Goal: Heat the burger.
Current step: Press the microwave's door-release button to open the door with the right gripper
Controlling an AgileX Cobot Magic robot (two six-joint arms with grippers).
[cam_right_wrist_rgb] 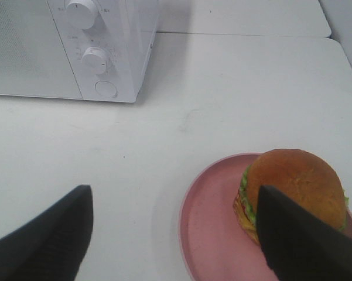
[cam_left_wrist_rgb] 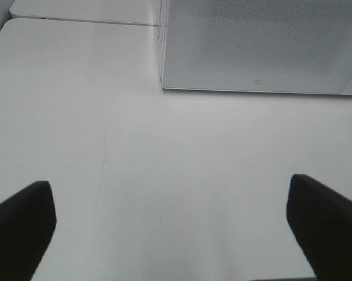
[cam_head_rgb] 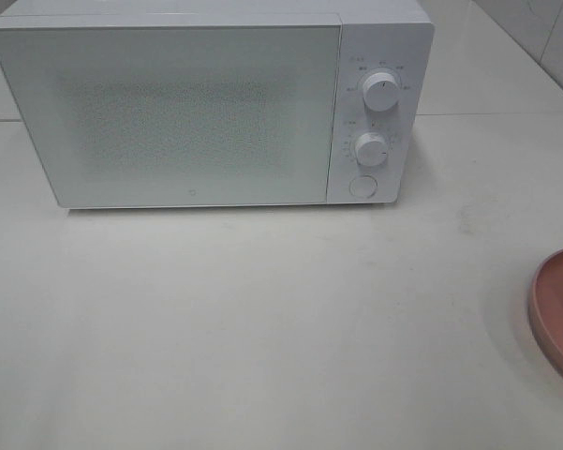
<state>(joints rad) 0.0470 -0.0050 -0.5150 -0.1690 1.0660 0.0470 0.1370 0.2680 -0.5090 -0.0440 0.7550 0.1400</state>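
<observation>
The burger (cam_right_wrist_rgb: pixel 293 184), golden-brown bun over green lettuce and cheese, sits on a round pink plate (cam_right_wrist_rgb: pixel 208 225) in the right wrist view. My right gripper (cam_right_wrist_rgb: pixel 176 240) hovers open above the table, one dark finger (cam_right_wrist_rgb: pixel 304 246) partly covering the burger's near side. In the exterior high view only the plate's edge (cam_head_rgb: pixel 557 314) shows at the right border; the burger is out of that view. My left gripper (cam_left_wrist_rgb: pixel 170 228) stands open over bare table in front of the microwave (cam_left_wrist_rgb: pixel 263 47), nothing between its fingers. Neither arm shows in the exterior high view.
A white microwave (cam_head_rgb: pixel 211 103) stands at the back of the white table (cam_head_rgb: pixel 262 319), door shut, with two knobs (cam_head_rgb: pixel 381 94) and a round button (cam_head_rgb: pixel 362 186) on its right panel. A table seam runs behind it.
</observation>
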